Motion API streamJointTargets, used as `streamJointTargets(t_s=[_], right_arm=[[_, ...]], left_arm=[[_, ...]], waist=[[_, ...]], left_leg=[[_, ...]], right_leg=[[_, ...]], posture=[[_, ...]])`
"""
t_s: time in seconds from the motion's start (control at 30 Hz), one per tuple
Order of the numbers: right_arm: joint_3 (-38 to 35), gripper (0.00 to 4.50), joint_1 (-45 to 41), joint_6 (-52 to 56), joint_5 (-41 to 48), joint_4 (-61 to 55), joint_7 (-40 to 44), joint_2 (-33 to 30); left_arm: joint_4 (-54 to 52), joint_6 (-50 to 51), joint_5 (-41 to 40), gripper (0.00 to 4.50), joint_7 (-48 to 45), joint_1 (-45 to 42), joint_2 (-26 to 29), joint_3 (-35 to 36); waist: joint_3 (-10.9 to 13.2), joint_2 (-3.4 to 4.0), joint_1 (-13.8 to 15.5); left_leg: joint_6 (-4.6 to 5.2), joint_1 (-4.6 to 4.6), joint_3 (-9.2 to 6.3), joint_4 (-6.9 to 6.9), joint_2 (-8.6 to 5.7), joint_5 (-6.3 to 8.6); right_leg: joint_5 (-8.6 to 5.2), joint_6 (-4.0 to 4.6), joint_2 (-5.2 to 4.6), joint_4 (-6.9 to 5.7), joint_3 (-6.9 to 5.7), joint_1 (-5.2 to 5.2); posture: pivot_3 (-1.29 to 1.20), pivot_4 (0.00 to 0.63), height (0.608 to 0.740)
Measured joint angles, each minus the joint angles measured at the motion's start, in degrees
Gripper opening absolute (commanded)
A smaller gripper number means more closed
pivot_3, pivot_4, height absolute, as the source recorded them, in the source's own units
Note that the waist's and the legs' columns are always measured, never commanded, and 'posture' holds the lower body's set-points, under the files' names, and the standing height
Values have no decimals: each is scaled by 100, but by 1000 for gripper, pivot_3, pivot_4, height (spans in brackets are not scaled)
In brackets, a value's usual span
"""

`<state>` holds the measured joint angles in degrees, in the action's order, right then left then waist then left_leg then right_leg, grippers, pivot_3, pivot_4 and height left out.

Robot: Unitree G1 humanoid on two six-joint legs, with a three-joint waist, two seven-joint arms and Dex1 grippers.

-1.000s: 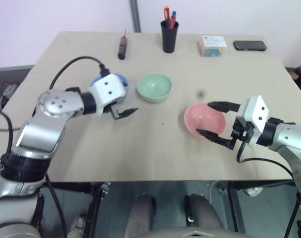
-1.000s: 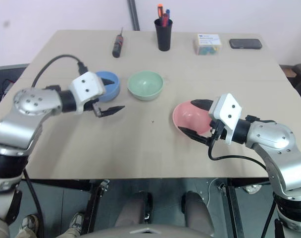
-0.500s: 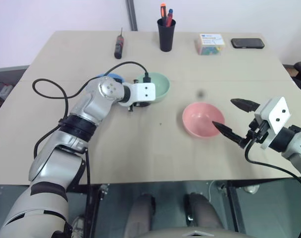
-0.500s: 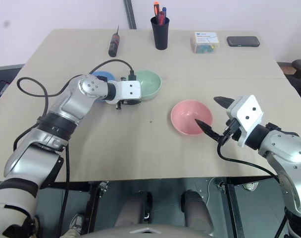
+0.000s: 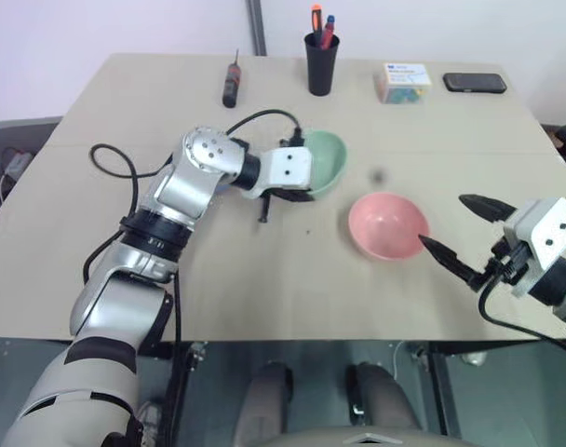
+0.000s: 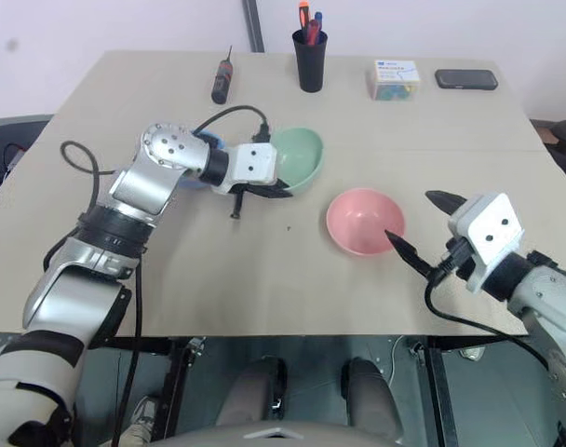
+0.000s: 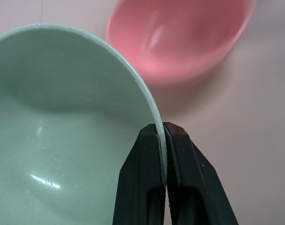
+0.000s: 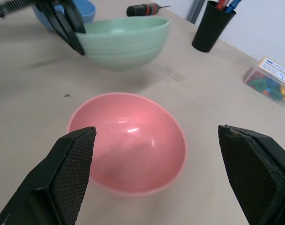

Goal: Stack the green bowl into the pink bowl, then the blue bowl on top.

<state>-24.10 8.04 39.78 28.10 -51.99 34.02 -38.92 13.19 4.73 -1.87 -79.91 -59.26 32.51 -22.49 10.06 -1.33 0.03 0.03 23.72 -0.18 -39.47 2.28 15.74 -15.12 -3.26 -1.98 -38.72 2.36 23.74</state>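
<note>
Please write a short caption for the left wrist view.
Left gripper pinching the green bowl by its rim, with the pink bowl beyond.

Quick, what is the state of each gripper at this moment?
Left gripper: closed on the rim of the green bowl, holding it.
Right gripper: open, holding nothing, beside the pink bowl.

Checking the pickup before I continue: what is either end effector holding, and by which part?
The left end effector pinches the green bowl by its rim. The right end effector stands open beside the pink bowl, holding nothing.
</note>
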Motion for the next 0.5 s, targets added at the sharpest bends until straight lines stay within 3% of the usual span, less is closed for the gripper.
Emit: streamJointTargets(t_s=[0.17,0.23,0.27,0.4,0.47,0.5], right_arm=[[-490,4366,913,-3,98,-446,-142,216],[-582,4366,1350,-106,153,-571,-210,236],[-595,4366,1423,-143,158,-572,-228,236],[-632,4366,1704,-441,232,-575,-470,205],[-596,4366,1704,-528,259,-575,-590,121],[-566,4366,1670,-549,266,-577,-631,42]], left_arm=[[130,-457,11,65,-200,-182,-536,-177],[491,-787,109,728,-256,-212,-795,-335],[570,-853,135,766,-262,-212,-848,-363],[805,-1183,161,1751,-491,-284,-1091,-464],[851,-1283,160,2539,-518,-283,-1169,-472],[857,-1283,158,2539,-517,-284,-1178,-466]], waist=[[-6,7,-4],[-6,8,-21],[-6,8,-46],[-7,9,-83],[-7,11,-84],[-7,11,-85]], left_leg=[[1,-13,-8,-2,0,-1],[1,-10,-5,-6,0,-1],[1,-12,-2,-6,0,-1],[1,-12,-4,-7,0,0],[1,-13,-4,-7,1,0],[1,-13,-4,-7,1,-1]], right_leg=[[-1,0,5,-11,-3,-11],[0,0,5,-10,-1,-11],[0,0,5,-10,2,-11],[0,0,7,-11,3,-10],[0,0,7,-12,3,-11],[0,0,7,-12,3,-11]], posture=[[0,150,740],[0,150,740],[0,150,740],[0,150,740],[0,150,740],[0,150,740]])
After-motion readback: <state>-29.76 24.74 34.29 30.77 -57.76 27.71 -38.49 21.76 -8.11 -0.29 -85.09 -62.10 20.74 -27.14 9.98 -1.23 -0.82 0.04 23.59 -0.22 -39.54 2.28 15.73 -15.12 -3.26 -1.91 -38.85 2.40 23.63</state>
